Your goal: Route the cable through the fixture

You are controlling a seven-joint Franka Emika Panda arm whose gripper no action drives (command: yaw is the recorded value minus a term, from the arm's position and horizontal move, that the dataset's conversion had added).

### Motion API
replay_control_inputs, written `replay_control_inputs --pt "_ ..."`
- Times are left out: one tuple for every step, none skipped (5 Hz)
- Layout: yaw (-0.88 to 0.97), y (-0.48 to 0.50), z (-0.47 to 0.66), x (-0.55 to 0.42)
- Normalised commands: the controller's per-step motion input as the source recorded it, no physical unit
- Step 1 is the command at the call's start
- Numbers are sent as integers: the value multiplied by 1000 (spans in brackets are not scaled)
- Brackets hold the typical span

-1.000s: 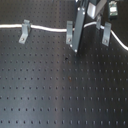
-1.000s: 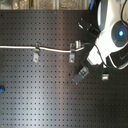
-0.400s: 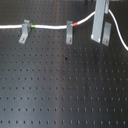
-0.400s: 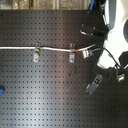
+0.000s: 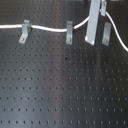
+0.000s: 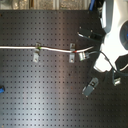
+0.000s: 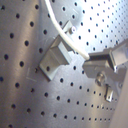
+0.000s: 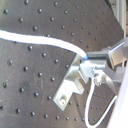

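Note:
The white cable (image 5: 47, 28) runs from the first exterior view's left across two grey clip fixtures, one (image 5: 24, 31) on the left and one (image 5: 69, 33) further right. It also shows in the second exterior view (image 6: 55, 49). Past the right clip it rises to my gripper (image 5: 98, 20), then loops down to the right. In both wrist views the cable ends between the fingertips, so the gripper (image 7: 94, 62) (image 8: 95, 67) is shut on it, just beside the right clip (image 7: 54, 61) (image 8: 74, 84). In the second exterior view the white arm (image 6: 114, 35) hides the grip.
The black perforated board (image 5: 60, 85) spreads in front of the clips. A small blue object (image 6: 1, 90) lies at the second exterior view's left edge. Two grey bars (image 5: 93, 27) (image 5: 106, 33) hang beside the gripper.
The gripper has moved from over the right clip toward the first exterior view's right, taking the cable with it. The clip now stands uncovered with the cable across it.

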Motion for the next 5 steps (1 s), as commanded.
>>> replay_control_inputs --pt "-80 -18 548 -44" --pt "-94 123 617 -231" --pt "0 225 255 -205" --pt "31 208 236 -143" --pt "0 134 478 -38"
